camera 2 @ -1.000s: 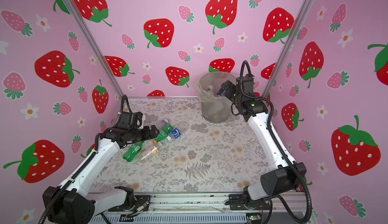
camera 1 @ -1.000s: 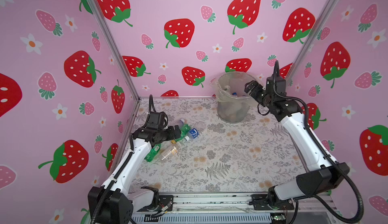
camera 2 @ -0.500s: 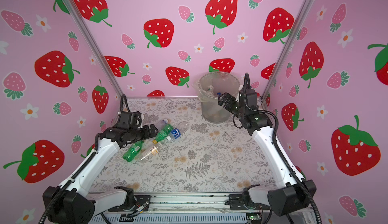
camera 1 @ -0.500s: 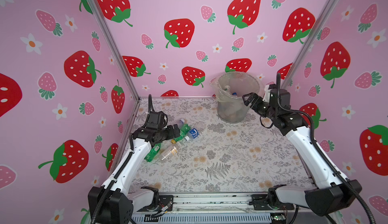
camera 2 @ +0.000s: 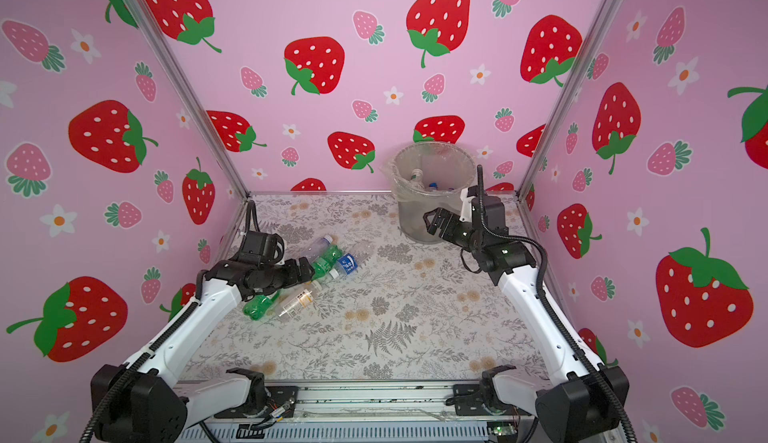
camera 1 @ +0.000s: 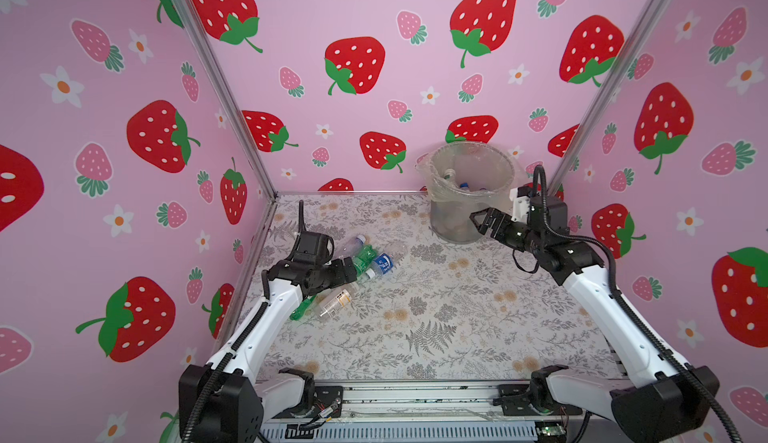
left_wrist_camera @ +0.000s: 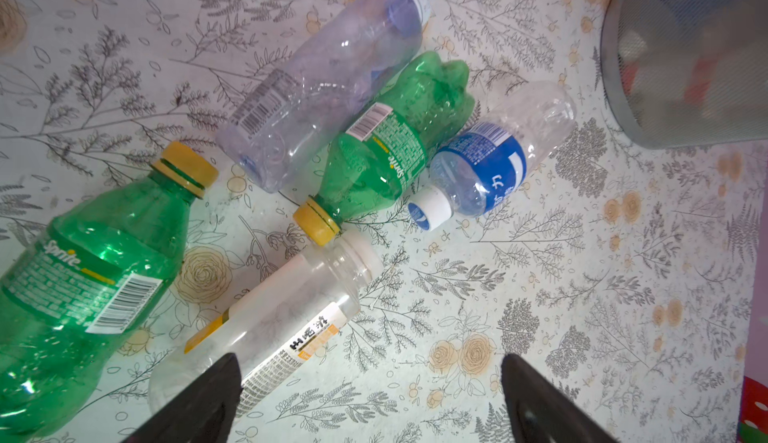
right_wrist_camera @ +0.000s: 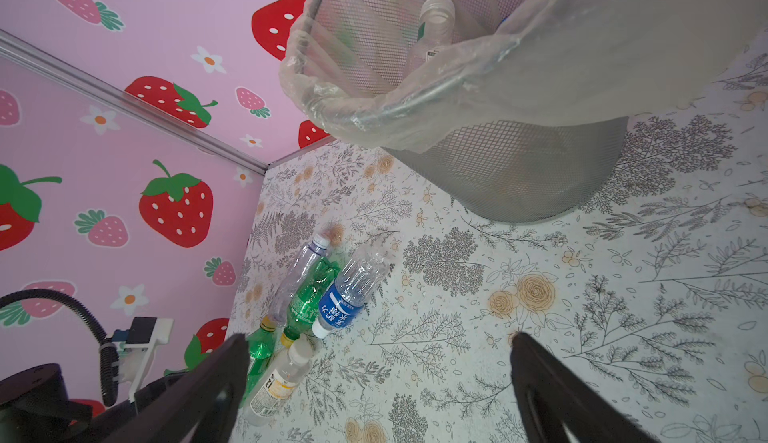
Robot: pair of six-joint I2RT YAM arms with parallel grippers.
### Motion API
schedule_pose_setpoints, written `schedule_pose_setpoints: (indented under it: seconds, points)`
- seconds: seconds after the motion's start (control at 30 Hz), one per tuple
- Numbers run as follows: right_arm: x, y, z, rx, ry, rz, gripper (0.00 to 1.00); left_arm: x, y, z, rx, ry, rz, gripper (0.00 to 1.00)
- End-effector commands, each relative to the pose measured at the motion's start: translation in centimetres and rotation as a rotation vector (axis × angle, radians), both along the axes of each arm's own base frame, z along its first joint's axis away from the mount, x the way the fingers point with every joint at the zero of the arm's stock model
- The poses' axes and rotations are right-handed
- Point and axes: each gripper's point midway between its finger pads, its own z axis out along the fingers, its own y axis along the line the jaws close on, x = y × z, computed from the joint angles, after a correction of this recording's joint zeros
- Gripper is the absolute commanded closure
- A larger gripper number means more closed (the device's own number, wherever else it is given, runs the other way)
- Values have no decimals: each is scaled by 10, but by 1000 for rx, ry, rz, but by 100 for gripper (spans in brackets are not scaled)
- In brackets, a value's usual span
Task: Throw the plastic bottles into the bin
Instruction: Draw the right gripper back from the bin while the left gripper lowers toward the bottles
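Five plastic bottles lie in a tight cluster at the left of the floral table: clear blue-capped bottle, two green Sprite bottles, blue-label water bottle and white-capped clear bottle. More bottles sit inside the mesh bin at back right. Left gripper is low at the cluster's near edge, jaws wide apart, nothing gripped; right gripper is just beside the bin wall below the rim, jaws wide apart, empty.
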Motion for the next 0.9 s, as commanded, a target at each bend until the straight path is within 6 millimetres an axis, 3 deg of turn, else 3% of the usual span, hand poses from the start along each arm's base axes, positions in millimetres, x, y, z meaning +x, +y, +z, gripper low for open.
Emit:
schedule_pose_setpoints:
  seconds: [0.0,0.27,0.87]
  points:
    - [-5,2,7,-5,-52,36,1,-7,0,-3,-20,-6,13,1]
    - [-11,3,-11,-13,-16,55,1,-19,19,-21,91,-2,52,1]
    - [-23,-2,-28,-38,21,60,1,-14,11,-58,217,4,47,1]
